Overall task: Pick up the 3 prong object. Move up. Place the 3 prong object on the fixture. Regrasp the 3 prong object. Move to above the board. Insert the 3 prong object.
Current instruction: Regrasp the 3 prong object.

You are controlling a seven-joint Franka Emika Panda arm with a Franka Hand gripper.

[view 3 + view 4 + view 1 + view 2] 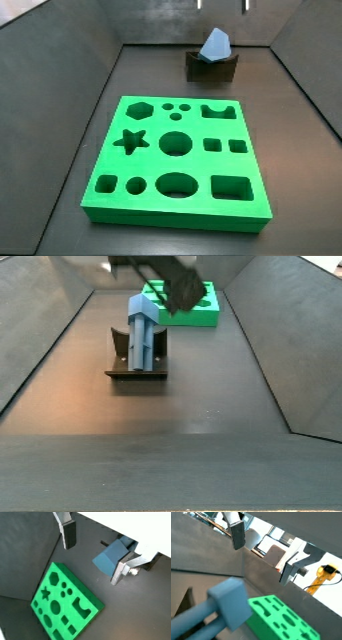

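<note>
I've got the gripper [93,556] up high, jaws spread wide w/ nothing between them; in both wrist views the two silver fingers [67,532] [236,534] stand well apart. In a side view only the finger tips [222,7] peek in at the top edge of frame, above the blue-grey block.

The block [215,43] sits in the notch of the brown fixture [210,66], pointed end up, top centre of that side view. Green board [160,200] fills the middle, apart from the fixture. In a side view the block [143,318] stands upright on the fixture [136,368], left of centre, board [201,311] behind it. I can't see any contact btw gripper and block.
</note>
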